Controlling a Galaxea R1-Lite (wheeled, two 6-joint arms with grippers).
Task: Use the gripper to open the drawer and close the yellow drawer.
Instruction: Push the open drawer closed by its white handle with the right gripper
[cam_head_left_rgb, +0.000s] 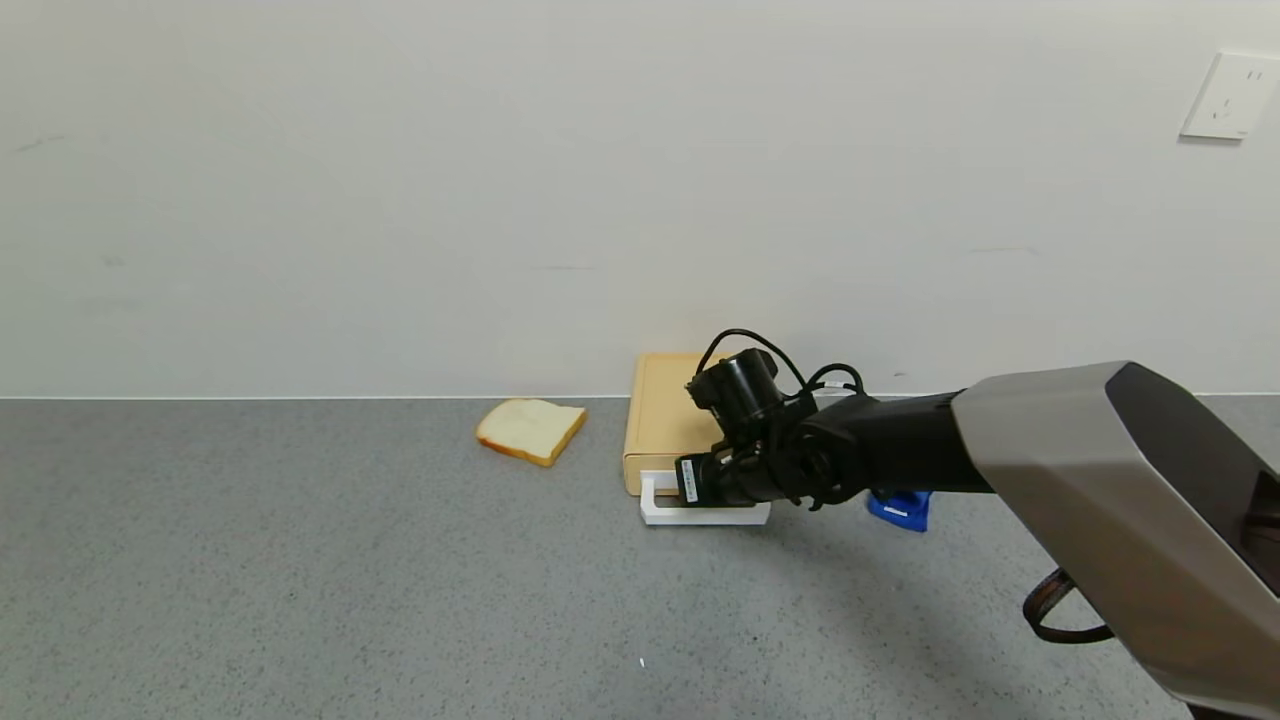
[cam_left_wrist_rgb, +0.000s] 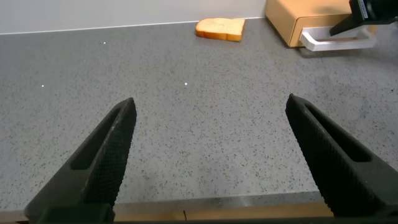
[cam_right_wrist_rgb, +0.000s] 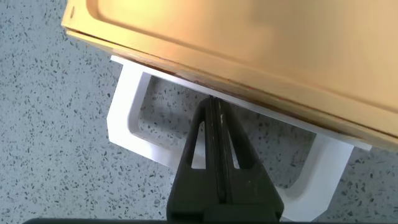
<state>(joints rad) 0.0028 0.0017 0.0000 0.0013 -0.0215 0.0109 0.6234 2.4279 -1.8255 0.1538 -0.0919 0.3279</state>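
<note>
Right gripper (cam_right_wrist_rgb: 214, 134) reaching down inside the white loop handle (cam_head_left_rgb: 655, 500) of a closed yellow drawer (cam_head_left_rgb: 660, 420) on a grey table (cam_head_left_rgb: 300, 580).

Its two black fingers are pressed together, tips poking through the handle's opening close to the drawer front. The drawer's flat box sits against the back wall, right of centre. A bread slice (cam_head_left_rgb: 530, 430) lies well to its left. A small blue object (cam_head_left_rgb: 900, 508) shows under the arm. The left gripper (cam_left_wrist_rgb: 211, 155) hovers idle above bare table, fingers spread wide apart.

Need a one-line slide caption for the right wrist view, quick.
Right gripper, fingers shut, tip inside the white loop handle of the closed yellow drawer.
</note>
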